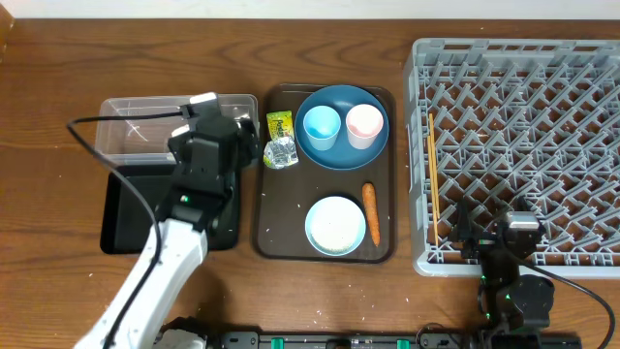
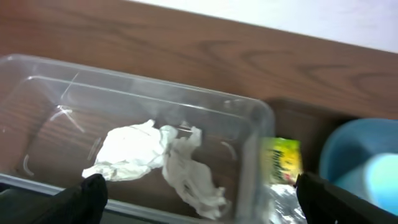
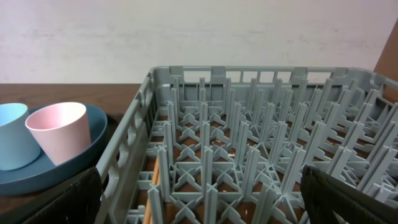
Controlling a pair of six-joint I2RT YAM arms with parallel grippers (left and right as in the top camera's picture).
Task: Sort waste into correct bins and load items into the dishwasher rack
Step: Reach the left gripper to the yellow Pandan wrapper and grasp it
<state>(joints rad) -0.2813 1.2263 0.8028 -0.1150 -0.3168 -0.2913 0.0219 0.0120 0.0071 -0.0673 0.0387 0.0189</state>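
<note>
We see the grey dishwasher rack point(image 1: 518, 155) on the counter point(image 1: 58, 97) at the right, with the right claw point(image 3: 202, 199) spread wide and empty at its near edge. Left of it lies the brown serving tray point(image 1: 281, 208), then the clear tub point(image 1: 136, 126), over which the left claw point(image 2: 202, 196) hangs released. The dark-blue plate point(image 1: 339, 157), light-blue bowl point(image 1: 336, 225) and carrot point(image 1: 371, 213) sit on the tray, and the crumpled white tissue point(image 2: 134, 152) lies in the tub.

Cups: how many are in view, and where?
2. The light-blue cup and the pinkish-white cup stand side by side on the dark-blue plate. The left arm could hide others.
</note>
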